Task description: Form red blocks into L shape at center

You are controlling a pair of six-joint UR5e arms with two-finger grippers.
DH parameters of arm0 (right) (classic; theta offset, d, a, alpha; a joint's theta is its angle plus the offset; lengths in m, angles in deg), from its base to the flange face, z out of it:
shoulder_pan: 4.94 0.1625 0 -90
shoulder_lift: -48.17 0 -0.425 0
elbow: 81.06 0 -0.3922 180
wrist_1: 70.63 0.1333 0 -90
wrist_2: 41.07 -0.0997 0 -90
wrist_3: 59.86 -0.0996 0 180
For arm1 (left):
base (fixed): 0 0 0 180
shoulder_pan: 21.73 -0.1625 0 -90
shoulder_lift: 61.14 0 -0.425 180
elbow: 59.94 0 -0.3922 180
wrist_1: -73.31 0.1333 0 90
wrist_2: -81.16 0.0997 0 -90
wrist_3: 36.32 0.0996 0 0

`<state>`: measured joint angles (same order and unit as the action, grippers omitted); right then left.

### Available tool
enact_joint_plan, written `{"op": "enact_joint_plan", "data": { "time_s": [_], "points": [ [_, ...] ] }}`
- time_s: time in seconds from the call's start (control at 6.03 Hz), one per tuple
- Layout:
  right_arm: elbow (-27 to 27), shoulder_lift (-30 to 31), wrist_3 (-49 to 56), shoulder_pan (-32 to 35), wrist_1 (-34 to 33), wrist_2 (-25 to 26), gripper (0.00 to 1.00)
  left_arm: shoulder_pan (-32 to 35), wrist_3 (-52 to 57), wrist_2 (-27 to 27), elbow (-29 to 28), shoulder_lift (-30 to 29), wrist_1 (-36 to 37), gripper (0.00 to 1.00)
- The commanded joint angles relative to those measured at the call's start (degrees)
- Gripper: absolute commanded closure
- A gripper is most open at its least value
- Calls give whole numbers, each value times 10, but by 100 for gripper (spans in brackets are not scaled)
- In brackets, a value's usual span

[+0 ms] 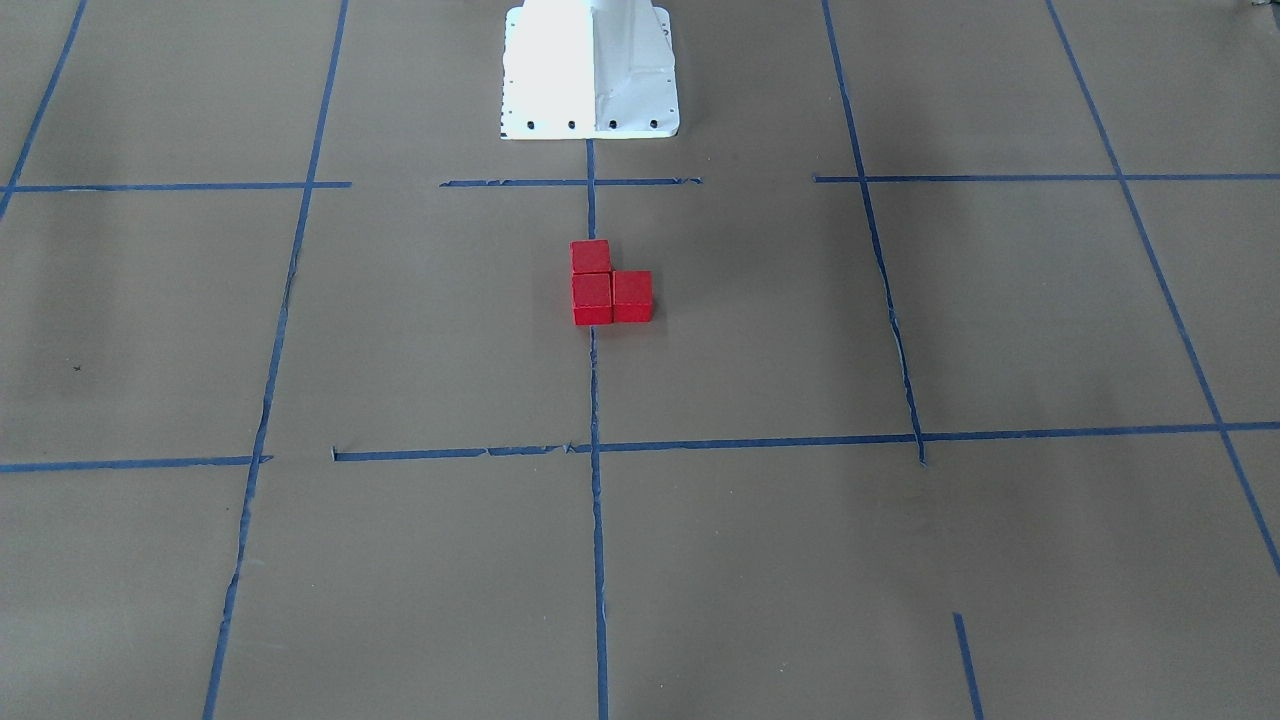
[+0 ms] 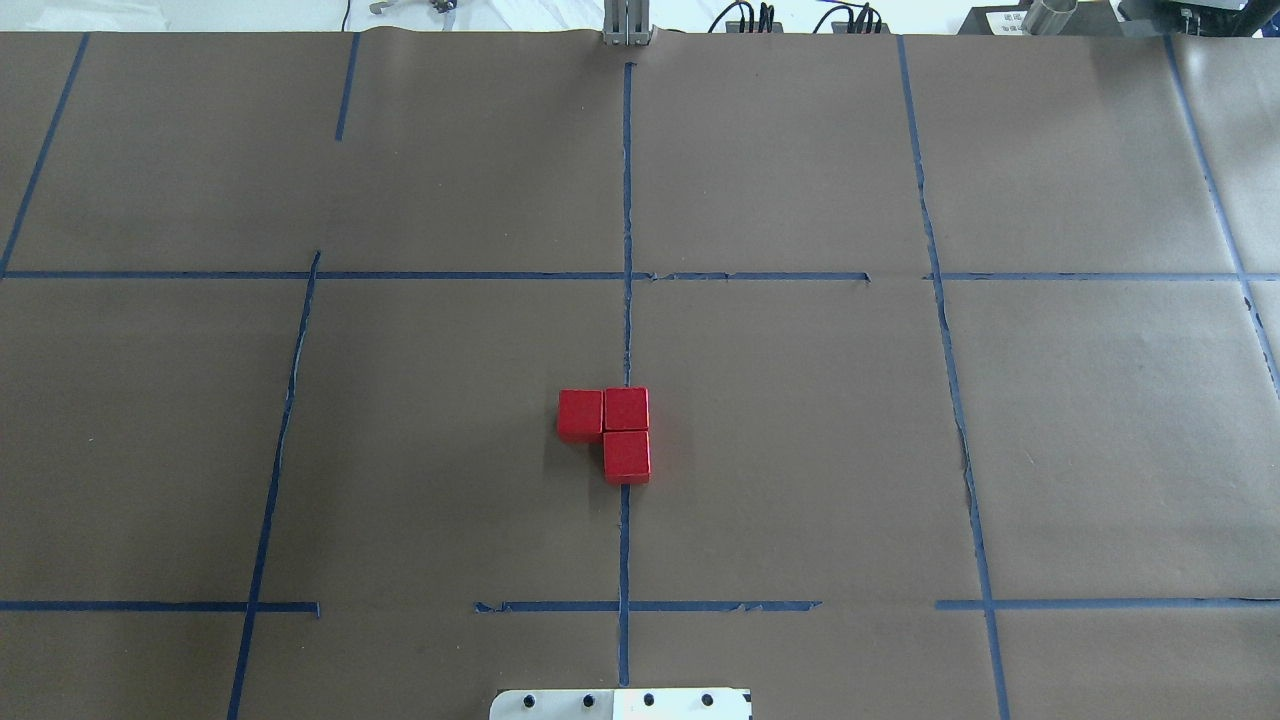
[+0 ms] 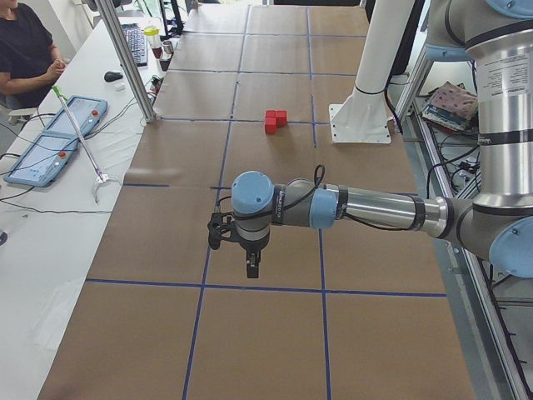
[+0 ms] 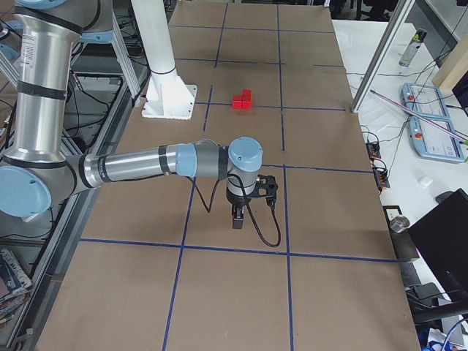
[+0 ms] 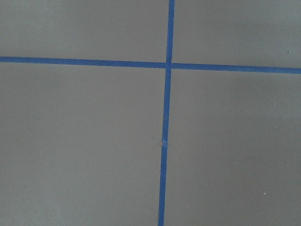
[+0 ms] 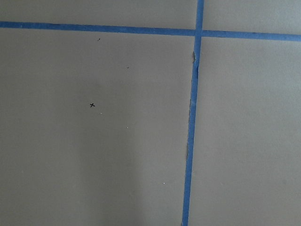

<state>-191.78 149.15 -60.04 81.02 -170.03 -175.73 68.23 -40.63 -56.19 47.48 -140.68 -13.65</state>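
Exterior left view is the only one that catches my left arm (image 3: 375, 208). The forearm lies level across the middle of the frame from the right edge. The wrist is bent down and my left claw (image 3: 251, 268) points straight at the brown paper (image 3: 275, 333), just above a blue cross line. From that far off I honestly can't tell whether the fingers are apart or together.

It's the same deal in the exterior right view. My right arm (image 4: 139, 164) reaches in level from the left edge, and the right claw (image 4: 237, 221) hangs down mid-frame with a cable looping off it. I can't tell its state either.

Both side views show the red blocks (image 3: 275, 121) only as a tiny cluster in the upper middle, well apart from both claws, near the white base (image 3: 360, 125).

The overhead view gives the real detail. The three red blocks (image 2: 615, 430) touch each other in an L: two side by side, and the third under the right one, toward the bottom of the frame. The right two sit on the center line (image 2: 626, 330), and the left one is just beside it. The front-facing view shows the same L turned halfway round.

The left wrist cam only gets paper and a tape crossing (image 5: 168, 65). The right wrist cam adds a small x mark (image 6: 92, 105) on the paper.

A person (image 3: 25, 46) sits at the upper left of the exterior left view.
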Motion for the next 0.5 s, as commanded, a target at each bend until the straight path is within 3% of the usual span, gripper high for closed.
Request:
{"op": "enact_joint_plan", "data": {
  "time_s": [0.0, 0.33],
  "points": [
    [17, 1, 1, 0, 10, 0, 0, -1, -1, -4, 3, 6, -2, 0],
    [18, 1, -1, 0, 11, -2, 0, -1, -1, -3, -10, 7, -7, 0]
  ]
}}
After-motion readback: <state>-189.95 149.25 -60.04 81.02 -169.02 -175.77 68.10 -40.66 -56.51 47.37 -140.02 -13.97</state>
